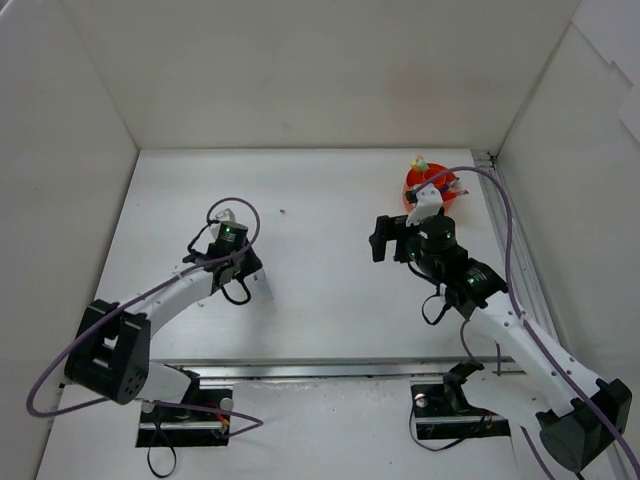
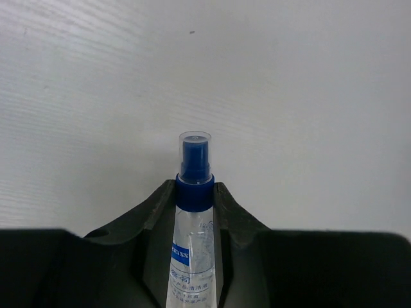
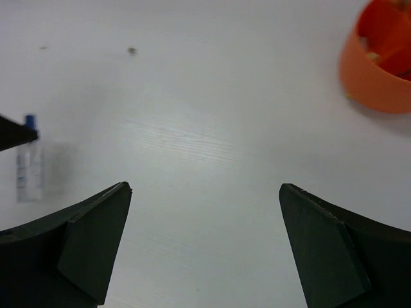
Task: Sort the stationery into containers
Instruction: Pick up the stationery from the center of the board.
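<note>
My left gripper point(image 2: 194, 187) is shut on a clear tube point(image 2: 191, 247) with a blue cap, which sticks out past the fingertips over the bare white table. From above, the left gripper point(image 1: 223, 218) sits left of centre. The same tube point(image 3: 29, 170) shows at the left edge of the right wrist view. My right gripper point(image 3: 205, 192) stands open with nothing between its fingers, above bare table. From above, the right gripper point(image 1: 405, 218) is just near-left of the orange pot point(image 1: 412, 186). The pot point(image 3: 369, 80) holds stationery point(image 1: 421, 162) that pokes above its rim.
White walls point(image 1: 70, 180) enclose the table on the left, back and right. A metal rail point(image 1: 515, 250) runs along the right side. A small dark speck point(image 1: 283, 211) lies on the table between the arms.
</note>
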You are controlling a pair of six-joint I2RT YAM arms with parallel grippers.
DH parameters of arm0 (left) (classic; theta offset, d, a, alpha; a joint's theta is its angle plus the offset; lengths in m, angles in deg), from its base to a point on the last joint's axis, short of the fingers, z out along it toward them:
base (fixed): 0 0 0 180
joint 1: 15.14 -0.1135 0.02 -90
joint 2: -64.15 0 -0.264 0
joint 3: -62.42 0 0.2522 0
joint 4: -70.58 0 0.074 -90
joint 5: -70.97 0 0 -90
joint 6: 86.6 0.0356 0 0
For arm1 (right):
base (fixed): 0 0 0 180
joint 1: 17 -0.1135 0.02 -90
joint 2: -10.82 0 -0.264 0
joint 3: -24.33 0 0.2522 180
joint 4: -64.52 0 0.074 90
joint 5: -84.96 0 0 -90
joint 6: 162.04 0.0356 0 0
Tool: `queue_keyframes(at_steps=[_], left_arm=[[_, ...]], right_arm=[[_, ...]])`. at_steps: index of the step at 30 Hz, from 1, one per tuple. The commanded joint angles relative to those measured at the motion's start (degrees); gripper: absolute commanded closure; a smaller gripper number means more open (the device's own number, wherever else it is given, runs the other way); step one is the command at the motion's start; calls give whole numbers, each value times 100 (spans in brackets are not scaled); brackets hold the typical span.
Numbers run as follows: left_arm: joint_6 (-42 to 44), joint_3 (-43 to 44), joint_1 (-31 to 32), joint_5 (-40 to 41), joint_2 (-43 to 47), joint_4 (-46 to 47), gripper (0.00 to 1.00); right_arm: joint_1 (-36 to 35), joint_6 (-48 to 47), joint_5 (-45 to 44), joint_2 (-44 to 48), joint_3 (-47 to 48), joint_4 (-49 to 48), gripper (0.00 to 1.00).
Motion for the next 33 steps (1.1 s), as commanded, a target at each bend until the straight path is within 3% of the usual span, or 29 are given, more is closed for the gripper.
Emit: queue_keyframes(at_steps=[1,3,5,9,14,21,28,31,33], left_arm=[[321,107,254,245,1024,341,100],[444,11,447,209,1497,683,100],[647,-34,570,104,1763,990,100],[893,10,983,86,2203,1097,100],[1016,-270,1125,-555,2458,1588,100],[902,-509,1309,-960,2766,2011,100],[823,-702,1503,-688,3065,2099,100],[840,-755,1503,-740,3109,2213,100],[875,-799,1503,-775,3118,2249,100]], right_arm=[[-50,72,2384,138,-493,-1224,2],[-111,518,3334,16,-758,-2283,2],[-181,583,3766,-160,-864,-2684,2],[-638,583,3724,-721,-584,-2931,2],[-1112,864,4102,-1434,-232,-3800,2],[-1412,1040,4269,-2348,269,-3881,3],[-1544,987,4338,-2674,436,-3881,9],[-1588,944,4401,-2727,471,-3864,13],[-1632,900,4375,-2745,480,-3872,25]])
